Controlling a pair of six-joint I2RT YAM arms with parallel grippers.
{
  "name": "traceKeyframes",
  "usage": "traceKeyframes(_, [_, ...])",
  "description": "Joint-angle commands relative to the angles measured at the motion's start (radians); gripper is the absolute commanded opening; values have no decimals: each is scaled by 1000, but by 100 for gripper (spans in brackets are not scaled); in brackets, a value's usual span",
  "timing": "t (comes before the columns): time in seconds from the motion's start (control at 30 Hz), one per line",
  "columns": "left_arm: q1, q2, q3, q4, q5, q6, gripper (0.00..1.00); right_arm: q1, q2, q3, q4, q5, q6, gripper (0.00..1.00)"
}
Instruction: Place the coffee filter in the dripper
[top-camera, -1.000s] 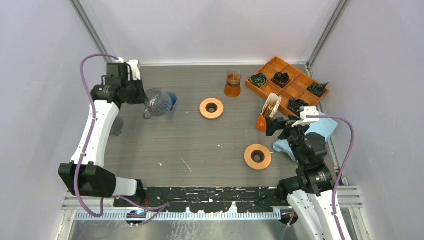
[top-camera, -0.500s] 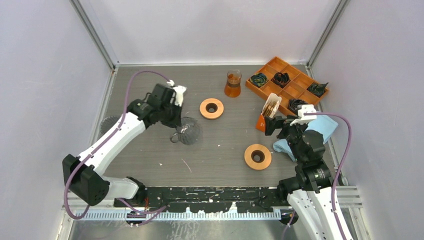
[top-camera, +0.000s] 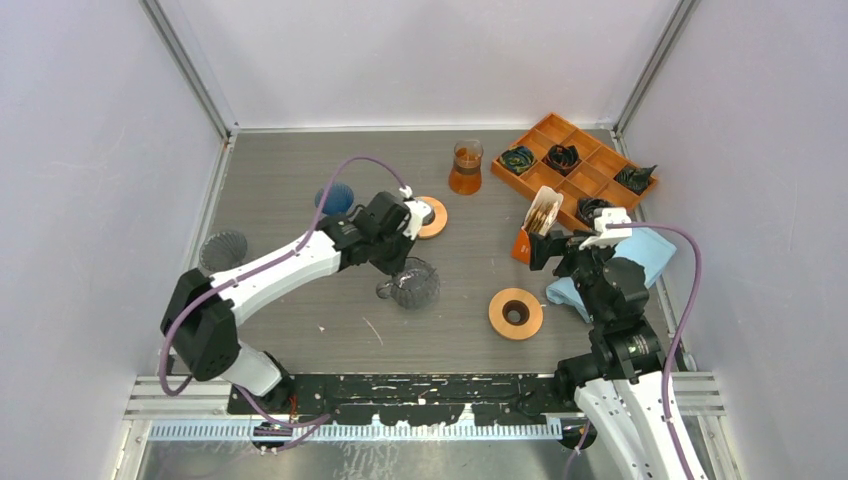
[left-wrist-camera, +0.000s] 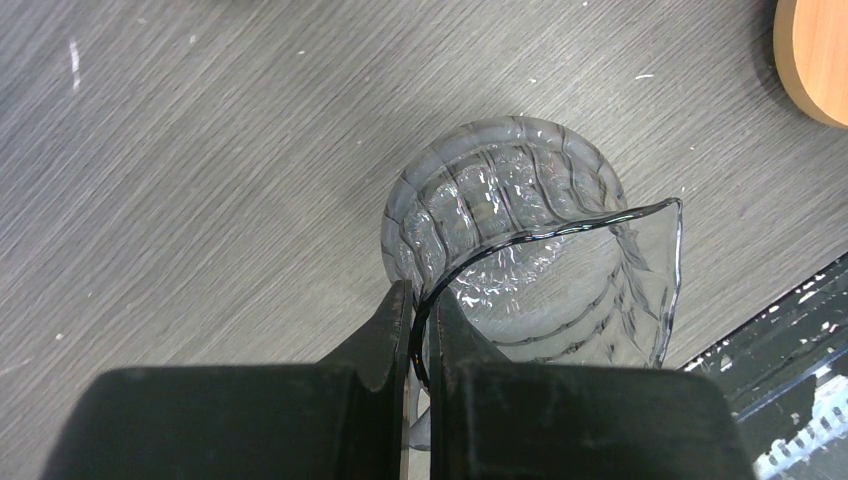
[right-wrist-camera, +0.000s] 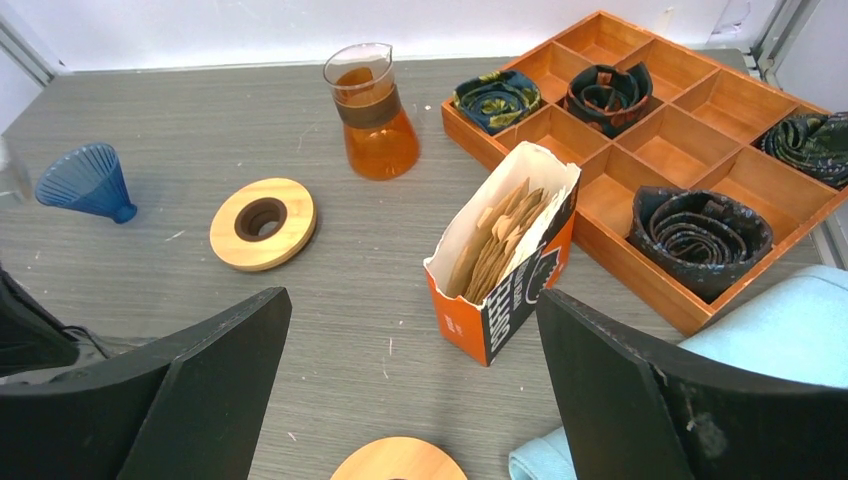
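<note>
Left wrist, ribbed clear pitcher (left-wrist-camera: 510, 250), fingers (left-wrist-camera: 385, 340) pinching rim

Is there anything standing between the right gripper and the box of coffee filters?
Nothing visible does. The right gripper is open, and the box of filters stands upright just ahead of it, with only bare table between them. The left gripper holds the glass pitcher off to the side.
</note>
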Motion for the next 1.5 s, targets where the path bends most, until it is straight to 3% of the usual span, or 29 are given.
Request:
traceKeyframes(0.0, [-13, 46, 10, 135, 33, 35, 0, 3, 14, 17, 47, 6, -6, 100])
traceKeyframes(0.27, [-31, 120, -11, 185, 98, 50, 0, 3, 38, 23, 42, -27, -6, 100])
traceKeyframes(0.57, [-42, 159, -29, 221, 76, 62, 3, 3, 79, 30, 42, -93, -1, 100])
traceKeyframes(0.8, [-50, 133, -27, 197, 50, 72, 18, 3, 122, 48, 30, -160, 13, 100])
traceKeyframes(1.07, [-51, 67, -33, 201, 56, 50, 44, 3, 203, 97, 16, -226, 40, 100])
traceKeyframes(1.47, [-49, -137, -101, 212, -46, -90, 77, 5, 434, 225, -3, -285, 60, 100])
